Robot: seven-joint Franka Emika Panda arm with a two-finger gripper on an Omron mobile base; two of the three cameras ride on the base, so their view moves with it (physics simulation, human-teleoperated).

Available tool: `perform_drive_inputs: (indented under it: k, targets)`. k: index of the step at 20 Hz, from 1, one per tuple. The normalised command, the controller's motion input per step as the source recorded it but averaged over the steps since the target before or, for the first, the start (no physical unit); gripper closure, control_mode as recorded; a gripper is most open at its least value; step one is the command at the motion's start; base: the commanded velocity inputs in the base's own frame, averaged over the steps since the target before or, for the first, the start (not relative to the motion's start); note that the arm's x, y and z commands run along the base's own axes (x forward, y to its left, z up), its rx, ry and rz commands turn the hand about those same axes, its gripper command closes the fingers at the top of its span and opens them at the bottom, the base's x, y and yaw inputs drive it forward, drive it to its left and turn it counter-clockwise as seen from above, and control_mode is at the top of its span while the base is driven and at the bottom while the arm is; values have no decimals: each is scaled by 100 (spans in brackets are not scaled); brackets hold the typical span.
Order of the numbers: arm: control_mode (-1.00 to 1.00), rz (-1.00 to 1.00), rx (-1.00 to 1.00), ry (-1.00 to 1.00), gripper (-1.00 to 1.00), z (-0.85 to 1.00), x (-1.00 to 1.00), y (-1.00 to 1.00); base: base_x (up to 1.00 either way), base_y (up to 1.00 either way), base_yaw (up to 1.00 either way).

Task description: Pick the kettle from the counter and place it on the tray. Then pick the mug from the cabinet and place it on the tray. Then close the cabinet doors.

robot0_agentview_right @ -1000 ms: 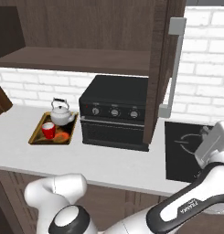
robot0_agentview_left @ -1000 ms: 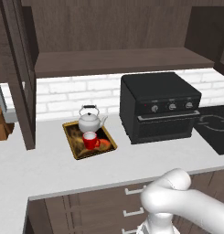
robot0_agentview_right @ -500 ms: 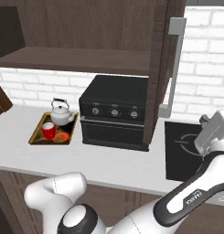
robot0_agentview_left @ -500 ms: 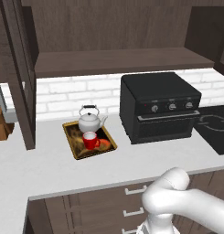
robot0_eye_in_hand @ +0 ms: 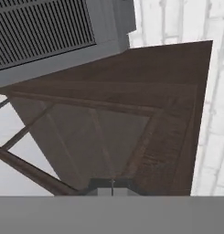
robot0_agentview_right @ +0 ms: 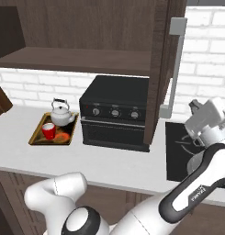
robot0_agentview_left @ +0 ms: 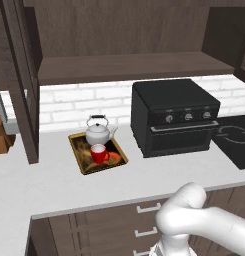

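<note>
The gripper [robot0_eye_in_hand: 112, 186] is shut tight with nothing between its dark fingertips, which meet at the foot of the hand view and point at the underside of a dark brown cabinet door [robot0_eye_in_hand: 131, 128], with a grey vented hood [robot0_eye_in_hand: 54, 32] beyond it. The right base view supplies what that close look cannot: the white hand raised to the right of the black oven [robot0_agentview_right: 116, 112], just beyond the open right cabinet door [robot0_agentview_right: 160, 69] and its silver bar handle [robot0_agentview_right: 174, 64], the arm sweeping up from low left. The left base view shows the tray [robot0_agentview_left: 76, 150] on the counter [robot0_agentview_left: 54, 185] left of the oven, the kettle [robot0_agentview_left: 98, 132] at its back, the red mug [robot0_agentview_left: 98, 153] just in front, and the left door [robot0_agentview_left: 21, 85] standing open under the cabinet [robot0_agentview_left: 124, 65].
</note>
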Motion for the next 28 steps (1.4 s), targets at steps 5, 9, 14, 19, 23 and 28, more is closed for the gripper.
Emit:
perform_drive_inputs:
  k: [5,9,14,19,23,28]
  targets:
    - [-100,19,0,-19,100,31,0,68,0,0,0]
    - [-100,25,-2,-18,100,27,-1,88,0,0,0]
    - [-100,28,-1,-24,100,47,-2,80,0,0,0]
    - [-100,29,0,-24,100,49,0,65,0,0,0]
    - [-100,22,0,-7,100,36,0,32,0,0,0]
    - [-100,8,0,-2,100,61,-3,17,0,0,0]
